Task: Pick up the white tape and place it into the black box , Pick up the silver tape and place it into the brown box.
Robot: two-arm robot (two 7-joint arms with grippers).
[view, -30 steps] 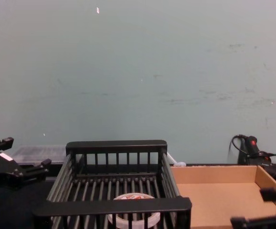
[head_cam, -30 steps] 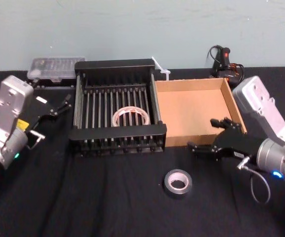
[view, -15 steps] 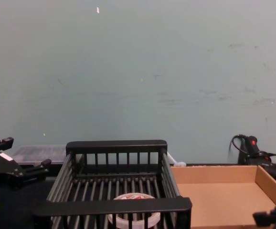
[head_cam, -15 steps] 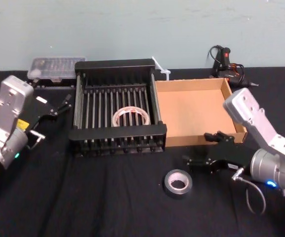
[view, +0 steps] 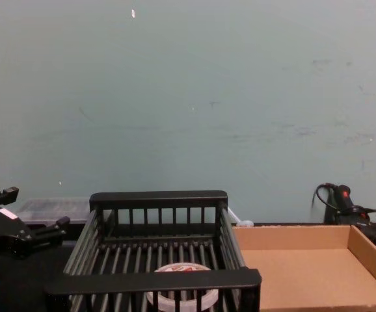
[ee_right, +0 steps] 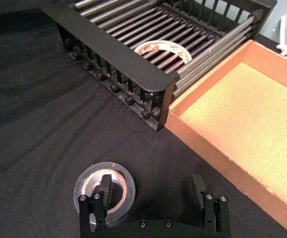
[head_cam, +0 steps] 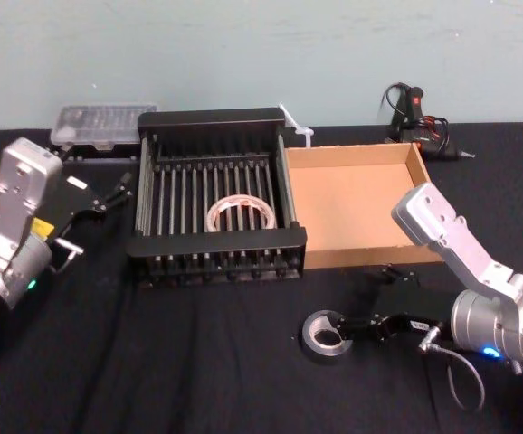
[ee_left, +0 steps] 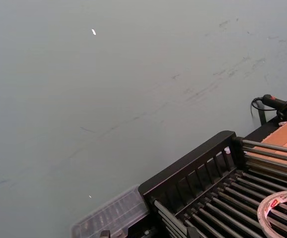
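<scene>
Looking down from the head camera: the right gripper (head_cam: 363,303) sits low over the black cloth (head_cam: 153,362), fingers apart around the silver tape (head_cam: 311,333), just in front of the brown box (head_cam: 361,258). The white tape (head_cam: 241,215) lies flat in the black box (head_cam: 216,242). The left gripper (head_cam: 97,215) is parked beside that crate, fingers spread. Right wrist camera: one finger is at the roll's hole, the other outside it.
</scene>
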